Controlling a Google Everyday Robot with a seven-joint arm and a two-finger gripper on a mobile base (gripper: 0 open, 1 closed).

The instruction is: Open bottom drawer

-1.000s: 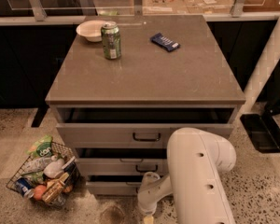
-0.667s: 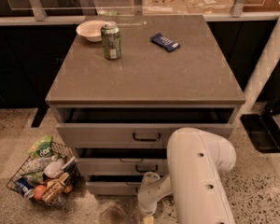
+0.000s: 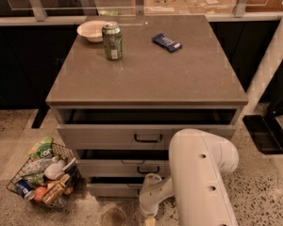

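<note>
Gripper point(image 3: 149, 216): low before the cabinet, just beside the bottom drawer's right end; wide or closed, I cannot tell
Bottom drawer point(image 3: 111, 189): lowest grey front, near the floor
Handling: likely stiff, sliding straight out, little weight
Hold: its bar handle, hidden behind the arm

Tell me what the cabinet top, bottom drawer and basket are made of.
The cabinet top seems matte grey-brown stone or laminate, faintly speckled; the bottom drawer, smooth grey panel, perhaps metal or wood; the basket, thin dark wire. The hand hangs low before that drawer.
</note>
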